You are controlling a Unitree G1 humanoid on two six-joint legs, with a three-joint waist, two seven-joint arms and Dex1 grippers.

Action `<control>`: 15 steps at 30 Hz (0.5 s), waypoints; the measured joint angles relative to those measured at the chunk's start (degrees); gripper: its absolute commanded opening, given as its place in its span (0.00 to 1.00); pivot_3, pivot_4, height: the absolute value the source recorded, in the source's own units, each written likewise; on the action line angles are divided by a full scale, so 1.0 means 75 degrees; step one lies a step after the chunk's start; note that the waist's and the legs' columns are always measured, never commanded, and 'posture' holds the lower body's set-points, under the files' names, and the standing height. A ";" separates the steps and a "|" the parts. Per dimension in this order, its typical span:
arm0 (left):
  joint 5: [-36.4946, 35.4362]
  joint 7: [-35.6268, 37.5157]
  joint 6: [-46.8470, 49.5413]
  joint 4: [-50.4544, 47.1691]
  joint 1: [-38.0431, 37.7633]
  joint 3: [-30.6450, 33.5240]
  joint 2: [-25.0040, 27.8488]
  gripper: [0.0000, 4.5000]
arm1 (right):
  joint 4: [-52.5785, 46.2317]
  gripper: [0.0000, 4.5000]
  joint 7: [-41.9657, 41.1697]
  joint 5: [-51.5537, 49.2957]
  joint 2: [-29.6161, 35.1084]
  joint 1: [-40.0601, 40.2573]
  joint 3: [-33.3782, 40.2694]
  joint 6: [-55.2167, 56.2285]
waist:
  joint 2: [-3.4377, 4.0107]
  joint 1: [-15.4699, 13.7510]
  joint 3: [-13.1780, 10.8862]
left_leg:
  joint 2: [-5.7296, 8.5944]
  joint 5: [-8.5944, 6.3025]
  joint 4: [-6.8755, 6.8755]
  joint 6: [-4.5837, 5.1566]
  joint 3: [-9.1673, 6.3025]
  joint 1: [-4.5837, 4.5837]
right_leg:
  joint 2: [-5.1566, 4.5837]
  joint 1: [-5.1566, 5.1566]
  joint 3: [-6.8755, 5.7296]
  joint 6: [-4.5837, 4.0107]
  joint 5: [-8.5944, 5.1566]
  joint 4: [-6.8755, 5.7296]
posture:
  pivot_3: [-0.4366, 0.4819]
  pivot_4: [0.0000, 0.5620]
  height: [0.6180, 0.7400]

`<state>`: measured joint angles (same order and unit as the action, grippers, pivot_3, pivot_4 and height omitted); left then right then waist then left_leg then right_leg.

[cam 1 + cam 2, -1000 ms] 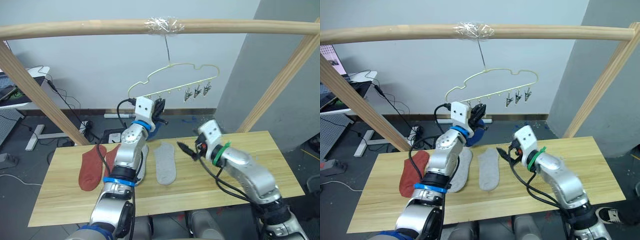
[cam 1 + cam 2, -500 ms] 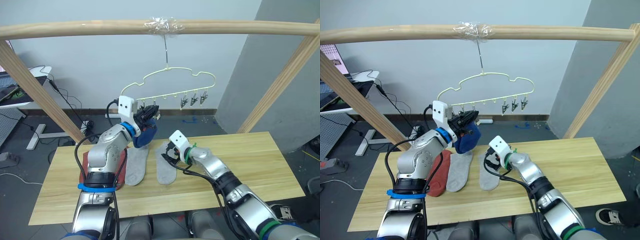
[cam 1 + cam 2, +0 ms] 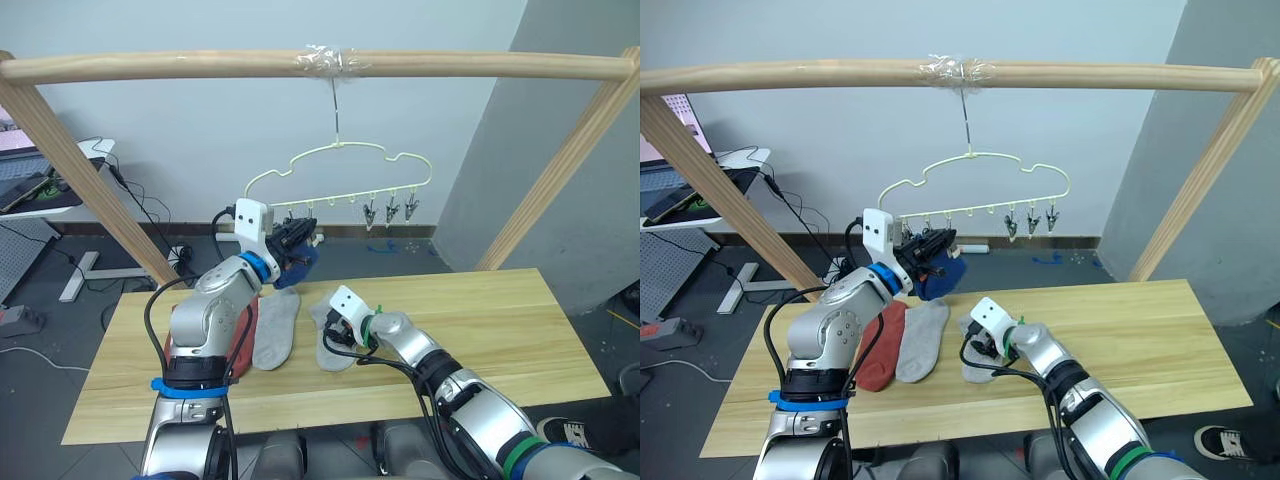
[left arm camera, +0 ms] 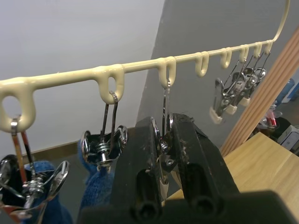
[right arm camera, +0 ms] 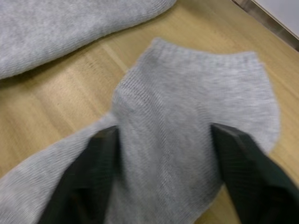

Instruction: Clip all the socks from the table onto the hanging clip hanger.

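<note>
Wooden table (image 3: 520, 330) below. My left gripper (image 4: 164, 140) pinches a metal clip (image 4: 164, 122) on the clip hanger (image 3: 340, 152). My right gripper (image 5: 163, 154), fingers wide, straddles a grey sock (image 5: 187, 116).

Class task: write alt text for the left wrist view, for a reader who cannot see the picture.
The left gripper has its two black fingers closed around a small metal clip hanging from the pale-yellow clip hanger. A neighbouring clip holds blue sock fabric, and more clips dangle farther along the wire, with a corner of the wooden table beyond.
</note>
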<state>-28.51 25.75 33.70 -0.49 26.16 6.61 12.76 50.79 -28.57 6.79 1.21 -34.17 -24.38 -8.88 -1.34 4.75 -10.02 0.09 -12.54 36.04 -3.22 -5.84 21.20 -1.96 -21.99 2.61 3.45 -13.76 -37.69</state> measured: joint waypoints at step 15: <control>-0.0748 -0.0054 0.1129 0.0334 0.0409 0.0316 -0.0154 0.04 | -0.5264 0.01 -0.0551 -0.0270 0.1906 0.2699 0.0774 -0.1293 | -0.0001 0.0037 -0.0004 | -0.0003 -0.0001 -0.0007 -0.0001 0.0000 0.0048 | 0.0001 -0.0042 -0.0003 0.0006 -0.0006 0.0016 | 0.41 0.25 1.00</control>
<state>-34.12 25.35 42.17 2.02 29.23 8.98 11.61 11.30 -32.70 4.77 15.51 -13.93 -18.58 -18.58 -1.35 5.03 -10.05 0.07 -12.55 35.99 -3.23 -5.84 21.56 -1.96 -22.30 2.60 3.49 -13.80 -37.57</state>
